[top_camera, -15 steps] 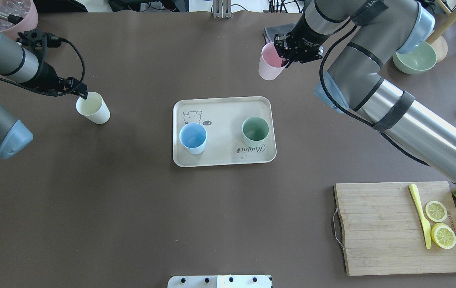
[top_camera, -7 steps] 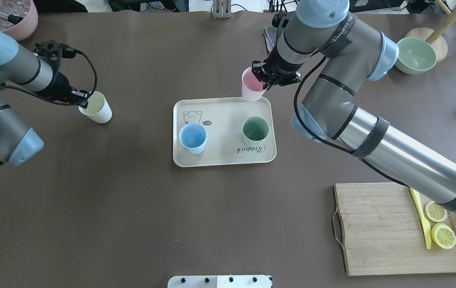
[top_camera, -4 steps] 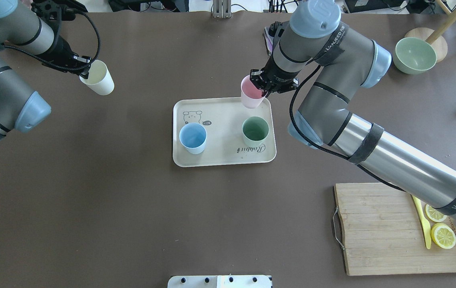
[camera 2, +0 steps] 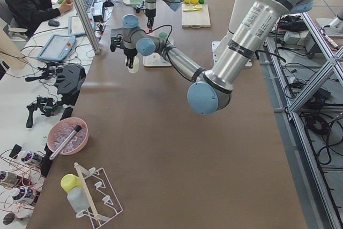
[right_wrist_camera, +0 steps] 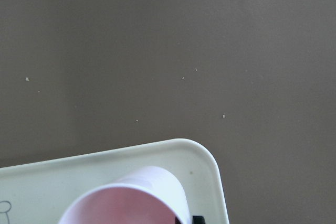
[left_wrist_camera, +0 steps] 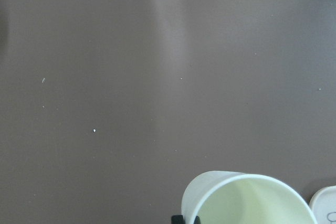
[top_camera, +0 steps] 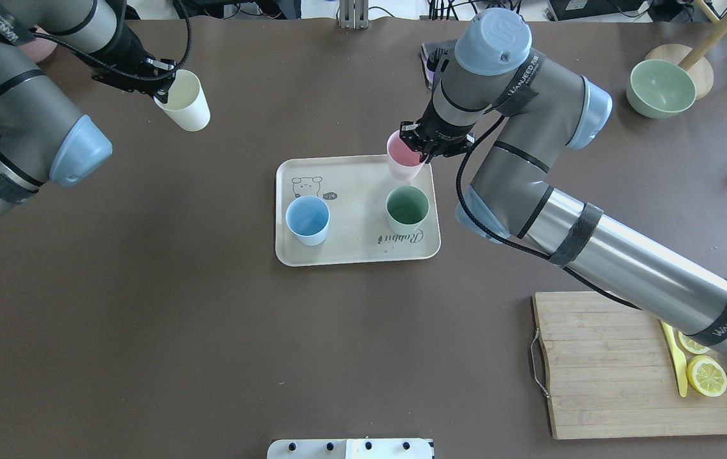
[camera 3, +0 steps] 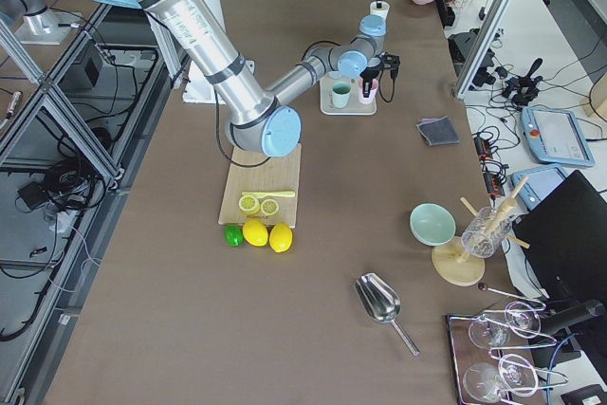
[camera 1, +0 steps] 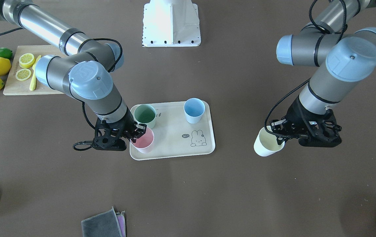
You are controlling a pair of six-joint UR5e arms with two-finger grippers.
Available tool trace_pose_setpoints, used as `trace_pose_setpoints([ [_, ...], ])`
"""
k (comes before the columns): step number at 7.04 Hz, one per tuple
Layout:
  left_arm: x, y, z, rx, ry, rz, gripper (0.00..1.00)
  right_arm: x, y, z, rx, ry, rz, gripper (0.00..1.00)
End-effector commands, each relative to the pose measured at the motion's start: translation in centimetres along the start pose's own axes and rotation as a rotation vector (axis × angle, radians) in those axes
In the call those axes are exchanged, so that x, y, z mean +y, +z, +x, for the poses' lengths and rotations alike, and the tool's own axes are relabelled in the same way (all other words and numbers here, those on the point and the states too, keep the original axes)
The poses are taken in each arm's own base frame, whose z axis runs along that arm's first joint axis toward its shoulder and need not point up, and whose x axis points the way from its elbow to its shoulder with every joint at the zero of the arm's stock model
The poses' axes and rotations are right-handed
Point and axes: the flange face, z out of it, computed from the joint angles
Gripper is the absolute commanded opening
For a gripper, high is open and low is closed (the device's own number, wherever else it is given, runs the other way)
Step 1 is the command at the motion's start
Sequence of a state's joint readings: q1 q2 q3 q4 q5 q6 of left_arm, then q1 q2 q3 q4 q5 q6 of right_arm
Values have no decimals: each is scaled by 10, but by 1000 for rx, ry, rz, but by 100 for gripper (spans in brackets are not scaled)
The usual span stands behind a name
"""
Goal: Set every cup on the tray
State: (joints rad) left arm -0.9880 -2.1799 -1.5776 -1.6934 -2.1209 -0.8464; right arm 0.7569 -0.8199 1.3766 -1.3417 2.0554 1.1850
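Over the far right corner of the tray (top_camera: pixel 357 191), the right gripper (top_camera: pixel 417 146) pinches the rim of the pink cup (top_camera: pixel 403 164), which sits close to the raised edge and just beside the green cup (top_camera: pixel 407 209); I cannot tell whether its base touches the tray. Released here, it could catch the rim and tip, or the parting fingers could knock the green cup. Well off to the left, the left gripper (top_camera: pixel 160 92) is clamped on the wall of the cream cup (top_camera: pixel 186 102) over the table, and a slip in that one-sided pinch would drop it short of the tray, where the blue cup (top_camera: pixel 307 220) already stands.
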Motion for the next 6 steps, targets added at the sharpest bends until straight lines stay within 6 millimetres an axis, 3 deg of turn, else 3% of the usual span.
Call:
trace_pose_setpoints([
  [1,8,2,43,28,-28,-10,0,3,16,-4,-4,-11,-9,0],
  [2,10,1,54,33,-51,-10,0,2,20,-3,0,-8,-12,44],
  [3,19,11,65,25,-53,-12,0,2,20,-4,-4,-9,-9,99],
  [4,27,15,85,28,-58,-7,0,-1,13,-7,-12,-8,-3,100],
  [6,48,25,122,51,-78,-35,0,-36,-23,3,-38,19,8,100],
])
